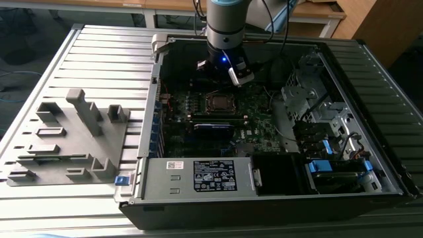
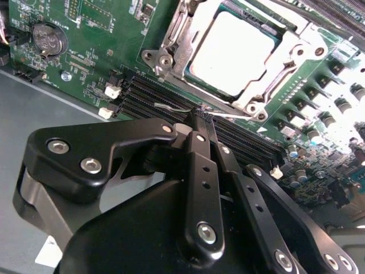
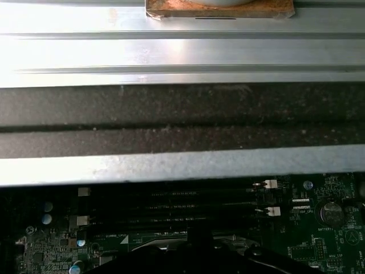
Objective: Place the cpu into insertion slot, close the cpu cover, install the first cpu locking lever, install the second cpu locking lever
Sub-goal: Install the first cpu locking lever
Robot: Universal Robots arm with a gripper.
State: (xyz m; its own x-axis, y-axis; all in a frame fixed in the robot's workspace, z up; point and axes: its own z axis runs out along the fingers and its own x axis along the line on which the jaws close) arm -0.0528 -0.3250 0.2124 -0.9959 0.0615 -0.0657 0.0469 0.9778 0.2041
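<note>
We log the exterior view high and well back, looking down into the open computer case [image 1: 264, 210]. The second wrist view sits close, facing past the gripper [image 2: 201, 117] onto the motherboard [image 2: 85, 63]. The first wrist view faces across it toward the case wall [image 3: 182, 165], and both wrist views share the memory slots [image 2: 148, 97] [image 3: 199, 200].

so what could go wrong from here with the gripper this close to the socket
1. The shut gripper has its tips right by the thin lever and the memory slots. A slip off that wire could scrape the slots or the board.
2. The lever looks to lie out over the slots, away from the cover, so the cover may not yet be clamped on the cpu. A sideways shove might lift or shift it.
</note>
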